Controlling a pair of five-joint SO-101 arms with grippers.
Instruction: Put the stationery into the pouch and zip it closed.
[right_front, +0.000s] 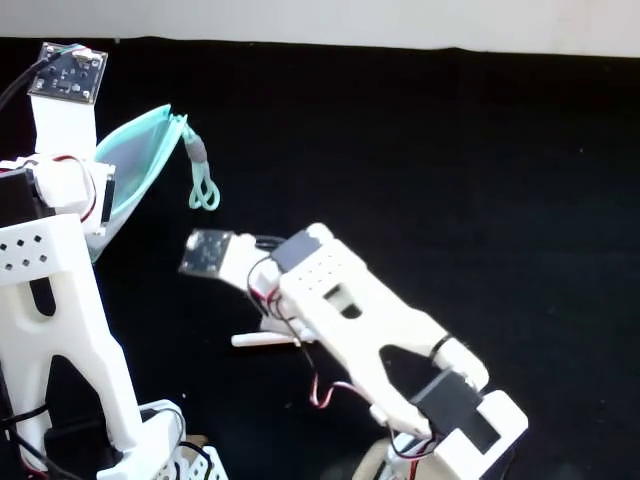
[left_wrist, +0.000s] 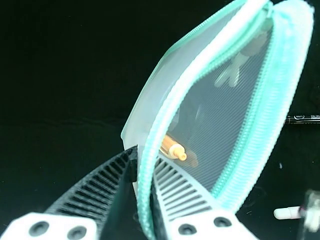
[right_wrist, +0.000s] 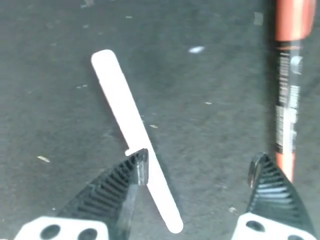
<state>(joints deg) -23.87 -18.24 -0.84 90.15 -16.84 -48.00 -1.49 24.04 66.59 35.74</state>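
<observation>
At the table's left side, the left gripper (left_wrist: 145, 165) is clamped on the rim of the teal pouch (right_front: 135, 175). It holds the mouth gaping, with the zip undone. A tan-tipped item (left_wrist: 175, 150) already lies inside. To do this step well, I judge, that mouth should be held steady and wide while the other arm fetches a pen.

Further right, the right gripper (right_wrist: 200, 162) hangs low over the black table (right_front: 450, 150), its jaws spread wide and holding nothing. A white pen (right_wrist: 132, 132) lies slantwise between them, touching one fingertip. An orange pen (right_wrist: 287, 75) lies just beside the other fingertip.

For a clean pick, the jaws should probably centre on the white pen and turn to close squarely across its shaft. They should stay clear of the orange pen so it is neither nudged nor caught along with it.
</observation>
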